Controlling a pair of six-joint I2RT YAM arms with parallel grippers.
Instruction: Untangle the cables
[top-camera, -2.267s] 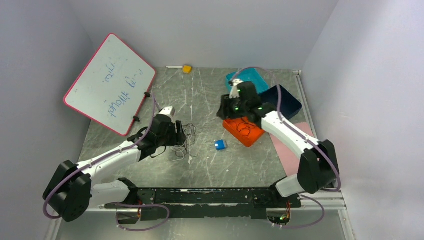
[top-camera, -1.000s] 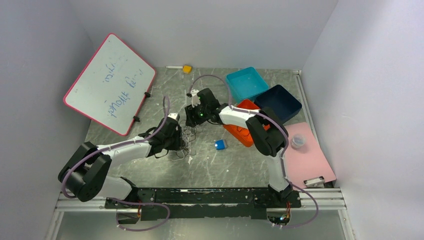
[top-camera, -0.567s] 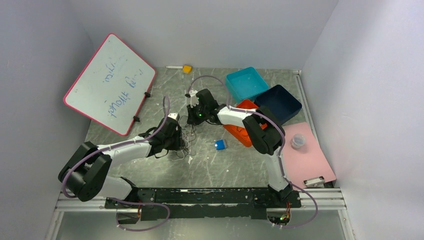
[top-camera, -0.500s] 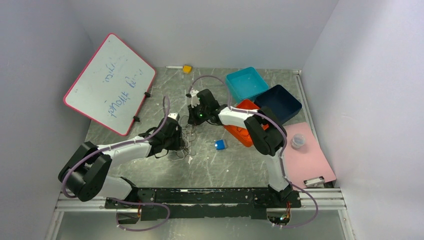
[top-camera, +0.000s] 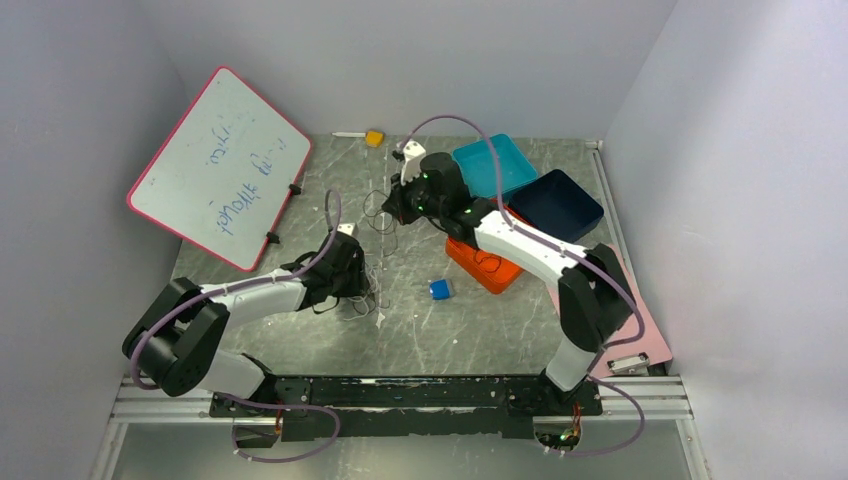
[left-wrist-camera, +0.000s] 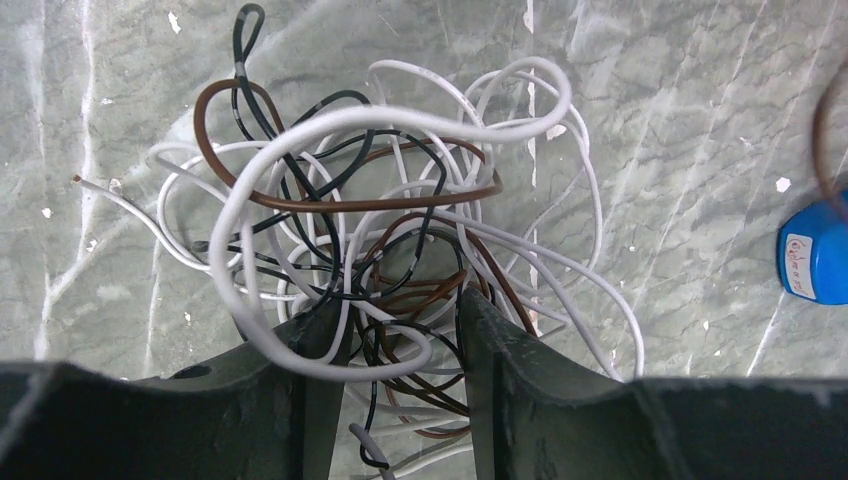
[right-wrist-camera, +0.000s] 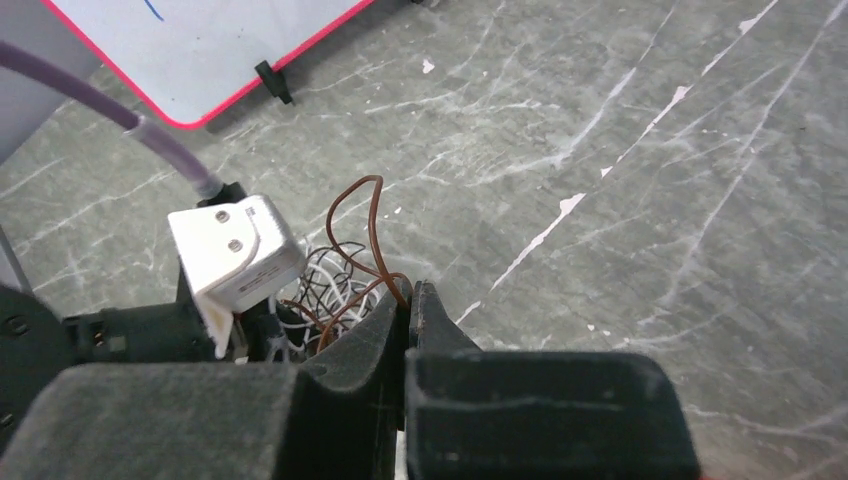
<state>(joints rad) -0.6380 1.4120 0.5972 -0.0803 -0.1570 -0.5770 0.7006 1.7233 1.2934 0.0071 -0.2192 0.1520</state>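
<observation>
The cables (left-wrist-camera: 380, 210) lie in a hand-sized tangle of white, black and brown wires on the grey table, left of centre (top-camera: 368, 285). My left gripper (left-wrist-camera: 400, 300) sits low on the tangle's near side (top-camera: 352, 272). It is open, with several strands running loosely between its fingers. My right gripper (right-wrist-camera: 410, 290) is shut on a brown cable (right-wrist-camera: 375, 215) pinched at its tips. It hangs above and behind the tangle (top-camera: 392, 212), and the brown cable (top-camera: 373, 207) loops down from it to the pile. In the right wrist view the tangle (right-wrist-camera: 325, 275) shows beside the left arm's white camera (right-wrist-camera: 235, 255).
A pink-rimmed whiteboard (top-camera: 220, 165) leans at the back left. An orange bin (top-camera: 485, 262) holding loose wires, a teal bin (top-camera: 493, 165) and a dark blue bin (top-camera: 560, 203) stand right of centre. A small blue object (top-camera: 440, 289) lies near the tangle. A yellow object (top-camera: 374, 138) lies at the back.
My right gripper closed on the brown cable at the tangle, then rose and drew back to the right, pulling a loop out. My left gripper stayed on the tangle.
</observation>
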